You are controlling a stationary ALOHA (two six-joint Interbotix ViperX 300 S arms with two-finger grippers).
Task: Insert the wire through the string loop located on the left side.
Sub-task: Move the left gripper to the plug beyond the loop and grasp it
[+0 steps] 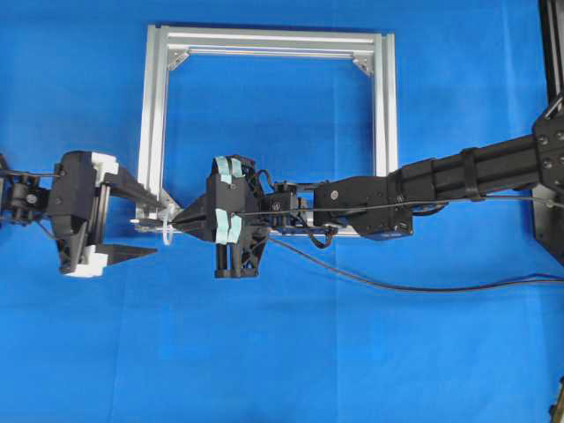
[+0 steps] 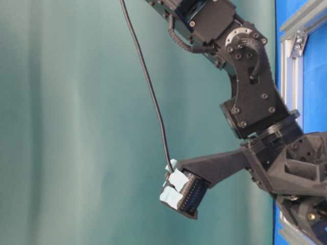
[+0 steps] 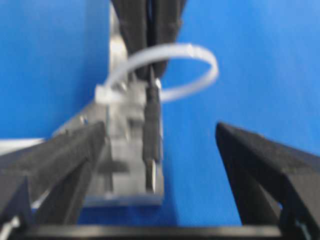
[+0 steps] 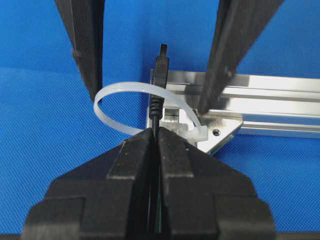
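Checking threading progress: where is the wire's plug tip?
In the right wrist view, the plug tip pokes through the string loop, above the aluminium frame's corner.

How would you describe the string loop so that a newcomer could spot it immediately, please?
Start at the square silver frame on the blue table and go to its lower left corner in the overhead view. There a thin white string loop is tied around the bar, arching sideways off it. Unlike the black wire passing through it, it is pale, closed and ring-shaped.
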